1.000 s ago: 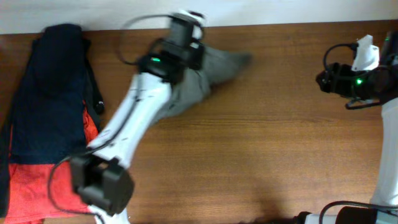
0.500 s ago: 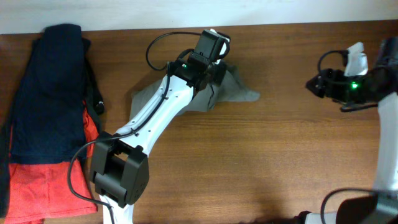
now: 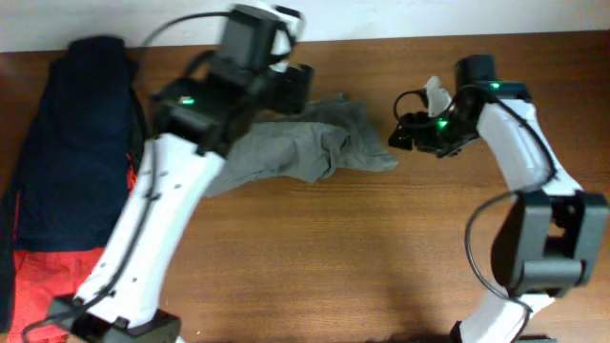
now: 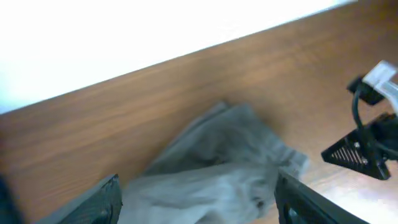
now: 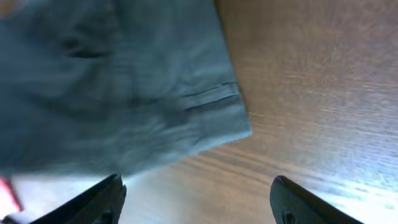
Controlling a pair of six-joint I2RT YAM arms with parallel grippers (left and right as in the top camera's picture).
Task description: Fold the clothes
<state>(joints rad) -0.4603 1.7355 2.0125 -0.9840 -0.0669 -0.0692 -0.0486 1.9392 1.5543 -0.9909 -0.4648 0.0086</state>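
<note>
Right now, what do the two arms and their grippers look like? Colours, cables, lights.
Both arms match: the left arm and right arm have white links, black joint housings and thin black cables looping outside. Each shows a small green light near the wrist. The left gripper and right gripper have dark, wedge-shaped fingers.

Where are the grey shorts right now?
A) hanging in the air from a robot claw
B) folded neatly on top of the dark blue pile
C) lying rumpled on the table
C: the grey shorts lie rumpled on the wooden table, apart from the dark blue pile.
</note>
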